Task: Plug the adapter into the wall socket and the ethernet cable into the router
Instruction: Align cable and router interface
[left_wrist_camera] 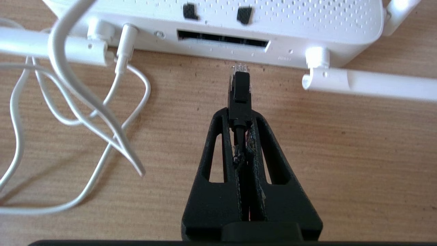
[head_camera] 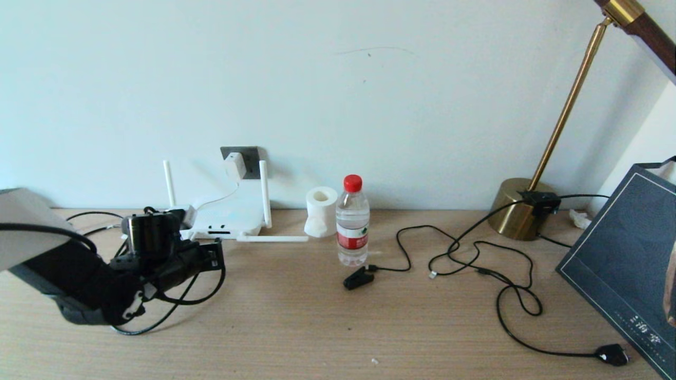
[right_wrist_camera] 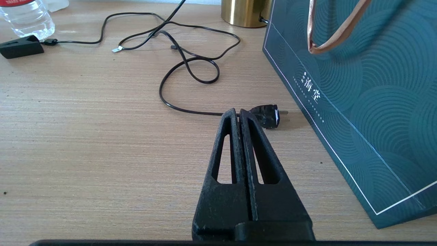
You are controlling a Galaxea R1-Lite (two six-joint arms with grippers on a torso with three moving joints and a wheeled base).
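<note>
The ethernet cable [left_wrist_camera: 240,89] is pinched in the left gripper [left_wrist_camera: 240,118], its clear tip just short of the router [left_wrist_camera: 307,24] ports, while the adapter [head_camera: 235,165] sits in the wall socket [head_camera: 252,158] and the right gripper [right_wrist_camera: 238,114], jaws closed and empty, hangs above the table [right_wrist_camera: 85,136].

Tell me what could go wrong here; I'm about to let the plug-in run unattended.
1. The left pincer holds the ethernet cable plug just short of the router ports; slightly off line, it could hit the casing.
2. The light router might slide back when pushed.
3. The white cord loops nearby and could snag.
</note>
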